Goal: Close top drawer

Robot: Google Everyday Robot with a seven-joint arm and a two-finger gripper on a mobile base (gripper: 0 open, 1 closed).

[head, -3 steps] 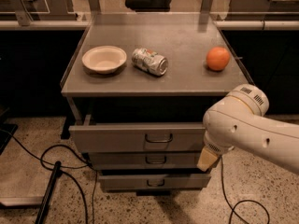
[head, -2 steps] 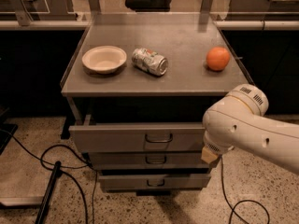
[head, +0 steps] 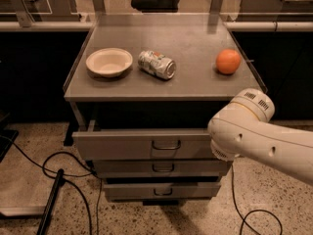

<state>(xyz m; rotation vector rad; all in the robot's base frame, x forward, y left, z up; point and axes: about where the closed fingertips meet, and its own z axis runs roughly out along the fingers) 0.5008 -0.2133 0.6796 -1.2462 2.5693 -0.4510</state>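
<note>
The top drawer (head: 146,144) is the uppermost of three grey fronts, with a small dark loop handle (head: 166,145) at centre. It stands pulled out from the cabinet, with a dark gap above it. My white arm (head: 254,136) reaches in from the right, its rounded end right at the right end of the drawer front. My gripper is mostly hidden behind that arm end, against the drawer front.
On the cabinet top (head: 195,48) lie a white bowl (head: 109,61), a crushed can (head: 156,64) and an orange (head: 228,61). Two lower drawers (head: 161,168) are shut. Black cables (head: 58,165) and a dark pole (head: 51,199) lie on the floor at left.
The yellowish fingertip that showed below the arm end has slid out of sight behind it. The drawer front has hardly moved.
</note>
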